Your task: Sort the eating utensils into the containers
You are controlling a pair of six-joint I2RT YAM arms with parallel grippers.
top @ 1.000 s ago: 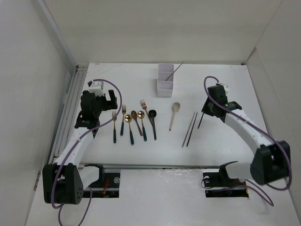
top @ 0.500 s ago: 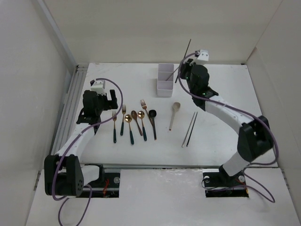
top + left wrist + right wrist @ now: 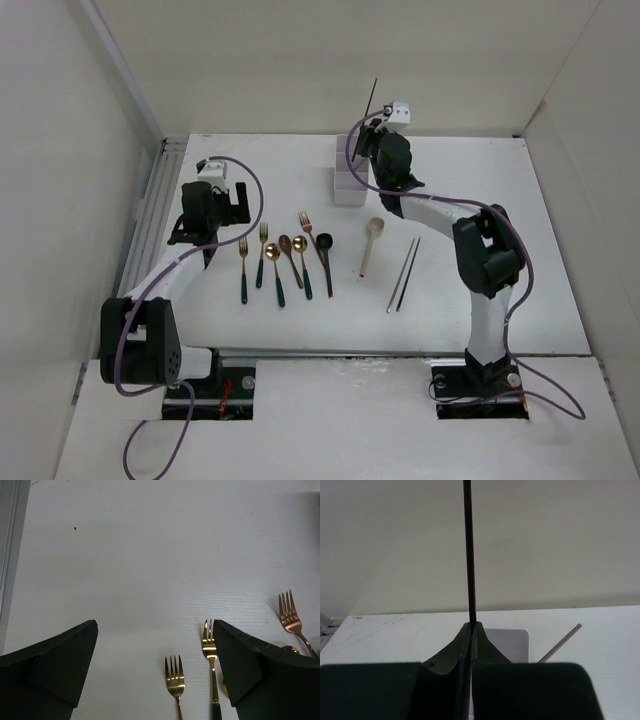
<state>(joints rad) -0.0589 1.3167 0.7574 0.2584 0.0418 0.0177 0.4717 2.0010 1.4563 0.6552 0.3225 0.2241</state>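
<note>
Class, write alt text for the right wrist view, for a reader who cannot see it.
The right pincer is shut on a thin dark chopstick that stands straight up. Behind it are a white container and a slanting grey chopstick.

Shiny metal forks (image 3: 174, 677), matt table (image 3: 150, 555)

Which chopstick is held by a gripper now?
The dark chopstick standing upright, clamped in the right gripper; two other chopsticks lie flat, untouched.
</note>
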